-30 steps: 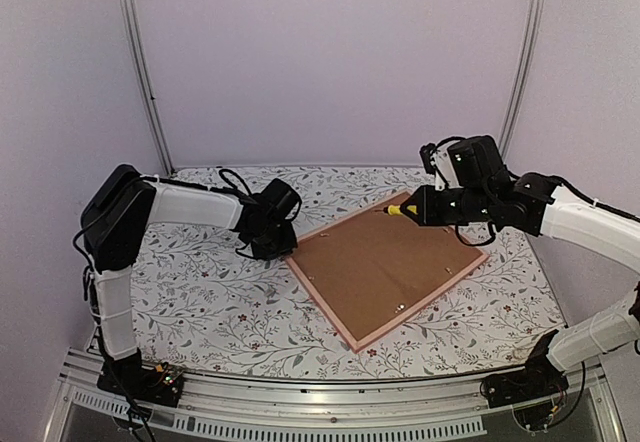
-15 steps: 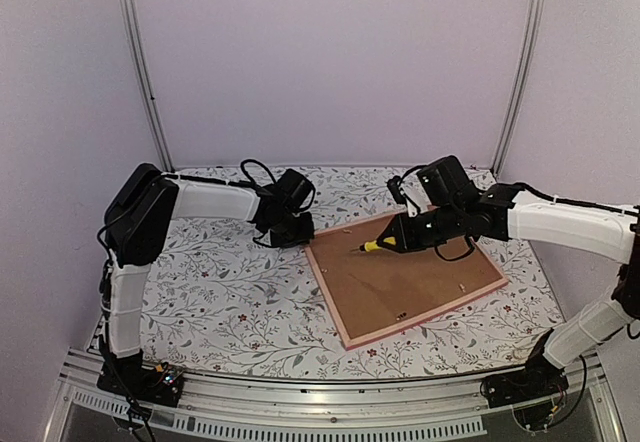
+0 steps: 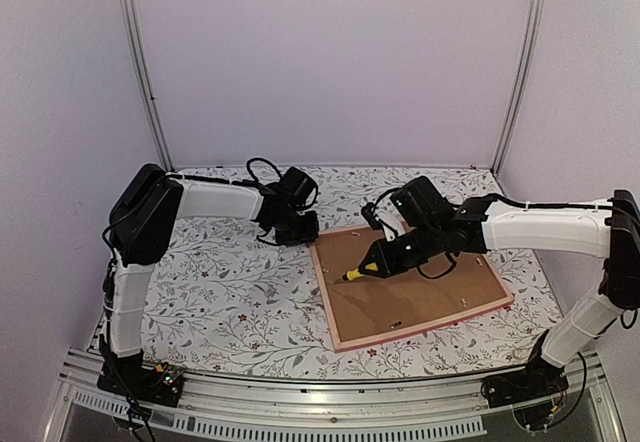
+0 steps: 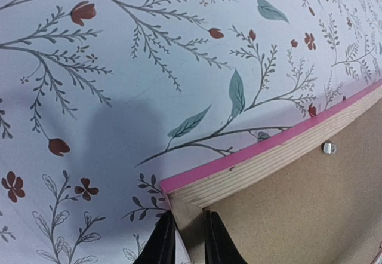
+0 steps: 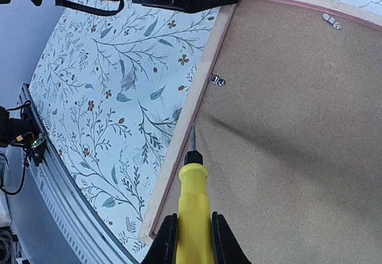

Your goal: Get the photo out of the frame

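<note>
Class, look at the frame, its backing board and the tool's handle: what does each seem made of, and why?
The frame: pale bare wood, grain lines showing, pink painted outer edge. The backing board: probably pressed fibreboard, matte brown, finely speckled. The screwdriver handle: likely plastic, smooth bright yellow.

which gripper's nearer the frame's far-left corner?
Left. The left gripper pinches the frame at that corner; the right gripper is over the backing board, holding a screwdriver aimed at the left rail.
</note>
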